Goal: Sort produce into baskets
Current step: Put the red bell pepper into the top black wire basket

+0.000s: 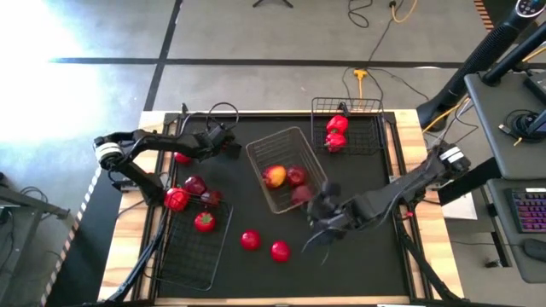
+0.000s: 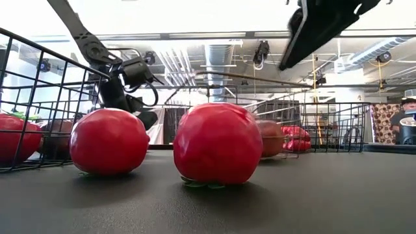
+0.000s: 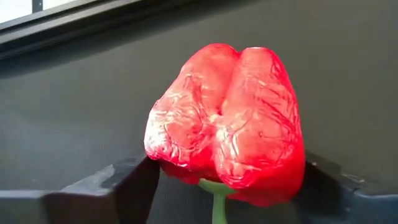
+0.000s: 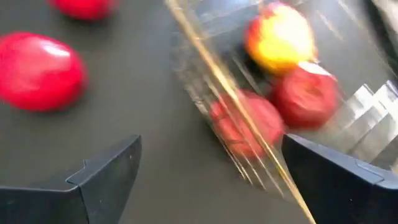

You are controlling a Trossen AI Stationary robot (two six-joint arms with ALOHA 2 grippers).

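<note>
- High view: the left gripper [image 1: 223,141] reaches over the black mat [image 1: 358,247] near the table's far left edge, while the right gripper [image 1: 326,223] hangs by the near end of the silvery basket [image 1: 256,153] at the mat's centre.
- Left wrist view: a red bell pepper [image 3: 233,124] sits between the left gripper's dark fingers [image 3: 118,183], stem toward the camera; the jaws stand partly apart with the pepper's sides at their tips, though whether they press on it cannot be told. The arm hides this pepper from the overhead camera.
- Right wrist view: the right gripper's fingers [image 4: 106,171] are spread wide and hold nothing, above bare mat beside the silvery basket's rim.
- The silvery basket lies askew and carries a yellow-red apple [image 1: 274,176] and two dark red apples [image 1: 296,176]; the overhead camera shows the third only partly.
- Two bell peppers [image 1: 336,133] rest in the far black basket [image 1: 367,107], which lies against the mat's far edge.
- The near-left black basket [image 1: 183,260] runs along the mat's left edge, with tomatoes and apples [image 1: 194,185] clustered at its far end.
- Two loose tomatoes [image 1: 250,240] sit on open mat between that basket and the right gripper; the stretch of mat toward the near right corner is bare.
- Low view: the same two tomatoes [image 2: 218,143] fill the foreground, stems down, a detail the overhead camera does not give.
</note>
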